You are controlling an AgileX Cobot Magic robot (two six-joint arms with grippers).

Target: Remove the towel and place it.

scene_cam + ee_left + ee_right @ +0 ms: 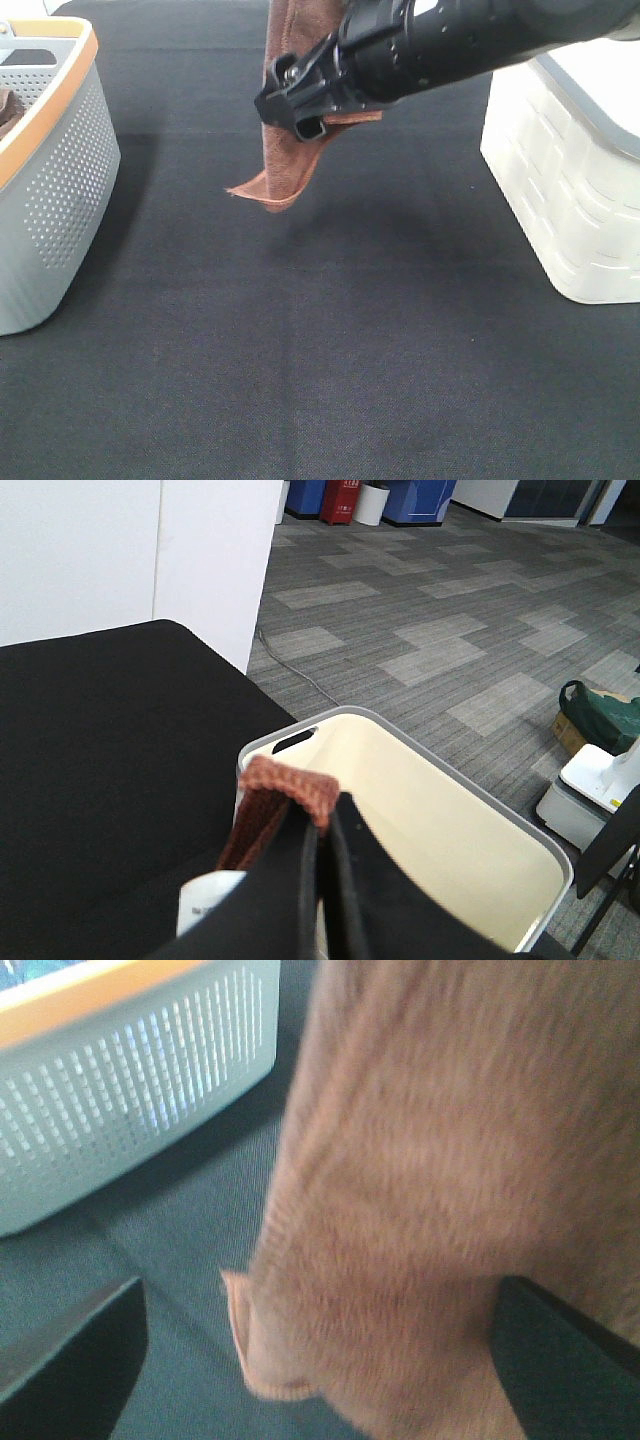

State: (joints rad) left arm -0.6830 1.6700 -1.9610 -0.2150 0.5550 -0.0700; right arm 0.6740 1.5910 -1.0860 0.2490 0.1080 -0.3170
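Right arm is the closest thing to the high cam, a fat black tube coming in from 2 o'clock. Its right hand [300, 105] sits around 12 o'clock, right up against the towel [290, 160]. The towel hangs in the air there and runs off the frame edge. Its lowest corner looks clear of the black counter [320, 380]. The grey perforated basket [60, 170] with the orange rim is at 9 o'clock and the white bin [560, 190] at 3 o'clock, both well apart from the towel.

Left wrist cam: the left hand [322, 825] is clenched tight on a folded edge of the towel [290, 785], with rust-brown cloth poking out past the fingertips. A small white tag [205, 900] hangs just beside one finger. The white bin [330, 712] shows beyond the hand, cream inside, with grey carpet-tile floor past it.

Right wrist cam is pretty blurry. The towel [420, 1160] fills most of it, hanging between the two black fingers [70, 1360]. The right hand [315, 1360] is released, spread wide either side of the cloth and not pinching it. The basket [120, 1090] sits on the counter behind.
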